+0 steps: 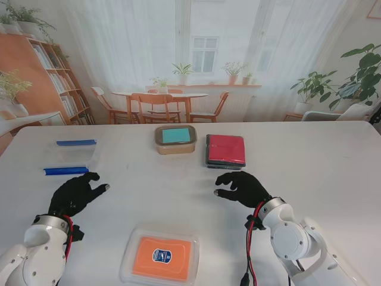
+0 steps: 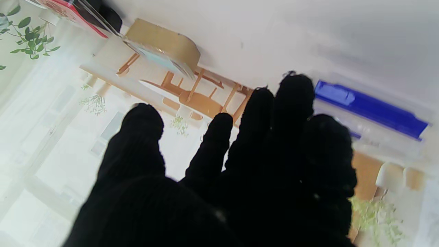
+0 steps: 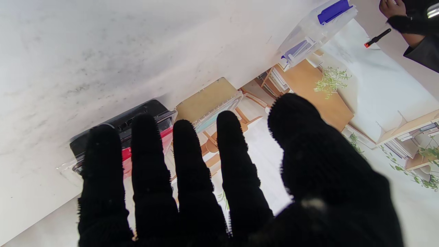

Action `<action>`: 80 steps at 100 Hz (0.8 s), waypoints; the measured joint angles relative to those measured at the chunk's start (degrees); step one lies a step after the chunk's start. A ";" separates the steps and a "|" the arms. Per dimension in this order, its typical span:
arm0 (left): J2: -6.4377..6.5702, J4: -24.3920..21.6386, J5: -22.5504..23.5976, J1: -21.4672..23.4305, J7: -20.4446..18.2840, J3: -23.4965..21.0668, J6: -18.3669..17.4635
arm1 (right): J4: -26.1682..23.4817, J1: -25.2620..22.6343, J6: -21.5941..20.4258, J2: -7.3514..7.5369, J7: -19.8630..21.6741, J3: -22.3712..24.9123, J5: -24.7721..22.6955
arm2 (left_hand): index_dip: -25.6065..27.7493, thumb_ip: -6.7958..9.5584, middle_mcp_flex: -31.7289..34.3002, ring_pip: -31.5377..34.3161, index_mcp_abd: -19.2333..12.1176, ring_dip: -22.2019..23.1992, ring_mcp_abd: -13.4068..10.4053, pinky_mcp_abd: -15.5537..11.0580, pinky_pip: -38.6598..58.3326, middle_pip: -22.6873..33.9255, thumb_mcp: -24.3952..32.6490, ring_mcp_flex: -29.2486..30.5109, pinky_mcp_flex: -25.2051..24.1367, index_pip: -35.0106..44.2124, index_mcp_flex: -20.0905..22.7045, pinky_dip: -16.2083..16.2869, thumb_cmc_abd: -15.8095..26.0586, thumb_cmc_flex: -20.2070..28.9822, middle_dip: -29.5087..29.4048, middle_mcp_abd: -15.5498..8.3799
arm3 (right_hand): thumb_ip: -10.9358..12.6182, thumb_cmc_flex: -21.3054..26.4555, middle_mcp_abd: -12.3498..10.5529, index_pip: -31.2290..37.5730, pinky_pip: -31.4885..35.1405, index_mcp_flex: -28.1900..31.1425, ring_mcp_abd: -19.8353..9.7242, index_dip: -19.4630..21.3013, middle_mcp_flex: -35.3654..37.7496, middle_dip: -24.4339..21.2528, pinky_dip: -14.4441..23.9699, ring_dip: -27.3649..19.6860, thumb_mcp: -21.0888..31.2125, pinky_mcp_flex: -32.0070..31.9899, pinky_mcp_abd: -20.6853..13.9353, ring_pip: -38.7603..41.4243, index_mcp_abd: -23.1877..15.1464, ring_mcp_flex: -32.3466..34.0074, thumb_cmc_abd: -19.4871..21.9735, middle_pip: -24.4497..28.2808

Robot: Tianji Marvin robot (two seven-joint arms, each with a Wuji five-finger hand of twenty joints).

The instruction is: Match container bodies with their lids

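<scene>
Both hands are hovering empty, fingers spread: the left hand is sitting nearer the clear blue-clipped container toward the desk's left edge, its long axis running left-right, just beyond the fingertips.

Bright window backlight; blurred wrist views
</scene>
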 measured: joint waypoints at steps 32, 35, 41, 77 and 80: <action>0.44 9.00 8.36 -9.06 3.67 -1.90 -6.97 | 0.12 0.22 0.78 0.00 0.00 -0.24 -0.33 | -2.92 0.01 -19.13 -21.02 -6.70 -1.02 -2.71 -6.12 -24.42 -11.19 0.05 -25.29 -32.08 -5.99 -1.34 -1.33 -0.55 0.88 -2.63 -5.59 | 0.00 0.00 0.00 0.00 0.00 0.00 0.00 0.00 0.00 0.00 0.01 0.00 0.00 0.00 0.00 0.00 0.00 0.00 0.00 0.00; 0.60 9.83 9.49 -9.79 3.72 -2.12 -7.71 | 0.12 0.23 0.81 0.00 0.02 -0.24 -0.38 | -3.74 -0.07 -20.34 -23.20 -7.04 -1.70 -3.57 -7.23 -26.86 -12.91 -0.36 -27.15 -34.14 -6.94 -2.23 -2.72 -0.86 1.34 -3.68 -6.09 | 0.00 0.00 0.00 0.00 0.00 0.00 0.00 0.00 0.00 0.00 0.01 0.00 0.00 0.00 0.00 0.00 0.00 0.00 0.00 0.00; 1.00 11.38 10.54 -11.09 3.59 -2.61 -8.76 | 0.11 0.24 0.86 0.00 0.07 -0.23 -0.50 | -4.44 0.00 -23.10 -27.56 -7.50 -3.24 -5.08 -9.10 -32.09 -14.75 -0.02 -30.74 -37.70 -8.32 -3.53 -5.62 -1.36 1.82 -5.33 -6.95 | 0.00 0.00 0.00 0.00 0.00 -0.06 0.00 0.00 0.00 0.00 0.01 0.00 0.00 0.00 0.00 0.00 0.00 0.00 0.00 0.00; 3.47 18.71 17.59 -17.12 -2.38 -4.81 -11.74 | 0.38 0.96 1.26 0.15 0.42 -0.98 -0.90 | -11.22 0.00 -32.37 -38.57 -11.13 -10.43 -12.15 -19.03 -62.21 -20.68 -0.24 -39.12 -38.45 -14.46 -10.44 -16.11 -5.79 2.35 -12.31 -11.23 | 0.00 0.00 0.00 -0.69 0.00 -0.84 0.00 0.00 0.00 0.00 0.01 0.00 0.00 0.00 0.00 0.00 0.00 0.00 0.00 0.00; 3.71 19.37 18.23 -17.61 -3.05 -4.89 -12.07 | 0.42 1.02 1.29 0.15 0.41 -1.06 -0.93 | -11.70 0.00 -33.09 -39.15 -11.22 -10.93 -12.65 -19.94 -63.44 -20.82 0.17 -39.93 -38.38 -14.51 -10.91 -16.49 -6.37 2.35 -12.42 -11.69 | 0.00 0.00 0.00 -0.69 0.00 -0.84 0.00 0.00 0.00 0.00 0.01 0.00 0.00 0.00 0.00 0.00 0.00 0.00 0.00 0.00</action>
